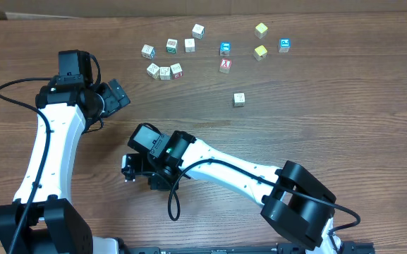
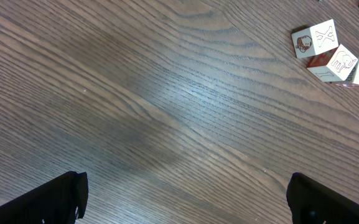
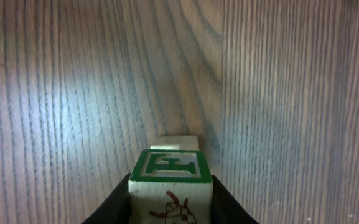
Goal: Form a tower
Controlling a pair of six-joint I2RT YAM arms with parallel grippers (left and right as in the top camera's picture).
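Step in hand: setting a cube on the tower (image 3: 170, 193). The tower is at bottom centre of the right wrist view; overhead, the right arm hides it. The right fingers (image 3: 228, 205) pinch the green-framed top cube (image 3: 170, 169) above a pale cube (image 3: 174, 142); contact between them cannot be confirmed. The left fingers (image 2: 61, 199) are spread over bare counter (image 2: 167, 112). Next move likely requires a release without nudging, a straight lift, then fetching a loose cube (image 1: 239, 99).

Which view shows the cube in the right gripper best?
Right wrist: the green-bordered cube fills the foreground between the right gripper's fingers, top face clear. Overhead shows at most a pale sliver by the gripper; the arm hides the rest. Left wrist doesn't show it, only bare table and other cubes.
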